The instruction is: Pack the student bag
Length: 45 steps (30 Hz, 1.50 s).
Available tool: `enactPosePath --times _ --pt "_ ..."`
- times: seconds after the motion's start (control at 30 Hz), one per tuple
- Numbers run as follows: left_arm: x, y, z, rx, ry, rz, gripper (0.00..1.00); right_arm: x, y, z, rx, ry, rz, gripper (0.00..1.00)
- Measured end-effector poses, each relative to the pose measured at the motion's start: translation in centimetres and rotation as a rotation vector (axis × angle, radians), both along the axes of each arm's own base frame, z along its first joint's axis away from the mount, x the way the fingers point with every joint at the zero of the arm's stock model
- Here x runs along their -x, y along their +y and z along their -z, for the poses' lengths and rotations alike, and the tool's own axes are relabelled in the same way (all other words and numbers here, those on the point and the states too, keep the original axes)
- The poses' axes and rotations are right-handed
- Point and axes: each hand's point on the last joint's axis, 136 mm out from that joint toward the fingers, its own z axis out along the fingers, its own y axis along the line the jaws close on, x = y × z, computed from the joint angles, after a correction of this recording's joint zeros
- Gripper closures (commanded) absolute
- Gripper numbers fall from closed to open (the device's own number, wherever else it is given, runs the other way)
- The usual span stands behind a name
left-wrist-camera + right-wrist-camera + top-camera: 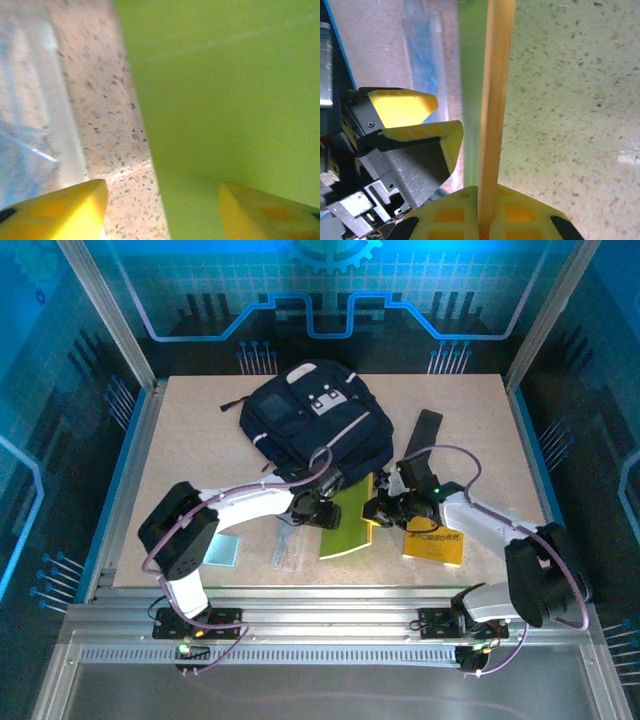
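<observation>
The student bag (300, 412), dark navy with pale patches, lies at the back middle of the table. In front of it a thin green book (345, 520) slants, its right edge raised. My right gripper (384, 506) is shut on that edge; the right wrist view shows the book's yellowish edge (492, 100) running straight out of the closed right gripper (487, 217). My left gripper (320, 510) is at the book's left side, open. In the left wrist view one of its fingers (65, 212) is over the table and the other is over the green cover (225, 90).
A yellow book (437, 543) lies under the right arm and a black flat item (426, 428) lies right of the bag. A clear plastic pouch and a pale blue card (225, 550) rest near the front left. The open left gripper (427, 122) is close beside the right one.
</observation>
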Motion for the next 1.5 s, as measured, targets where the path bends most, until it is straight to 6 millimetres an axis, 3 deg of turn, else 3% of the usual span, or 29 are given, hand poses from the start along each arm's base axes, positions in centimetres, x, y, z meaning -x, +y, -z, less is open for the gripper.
enactPosePath --times 0.17,0.27,0.57,0.67,0.83,0.97,1.3,1.5 --pt "-3.1 1.2 -6.0 0.081 -0.161 -0.051 0.16 -0.8 0.7 -6.1 -0.027 -0.08 -0.065 1.0" --pt "-4.9 2.5 -8.4 0.132 -0.226 -0.107 0.01 -1.2 0.8 -9.7 -0.053 -0.145 -0.095 1.0" --pt "-10.0 5.6 -12.1 0.326 -0.303 -0.267 0.01 -5.1 0.7 -19.5 -0.126 -0.392 -0.136 1.0" --pt "-10.9 6.2 -13.9 0.395 -0.347 -0.294 0.01 -7.4 1.0 -20.1 -0.149 -0.418 -0.14 1.0" --pt "-11.1 6.8 -17.3 0.546 -0.449 -0.317 0.01 -11.1 2.0 -17.2 -0.167 -0.39 -0.141 1.0" --pt "-11.4 7.1 -18.5 0.642 -0.495 -0.334 0.01 -12.9 2.7 -16.0 -0.179 -0.382 -0.144 1.0" --pt "-14.5 6.3 -18.5 0.827 -0.481 -0.338 0.01 -13.7 4.8 -19.9 -0.366 -0.455 -0.211 1.0" --pt "-15.6 4.8 -19.4 0.996 -0.467 -0.325 0.16 -14.8 5.1 -20.7 -0.45 -0.466 -0.217 1.0"
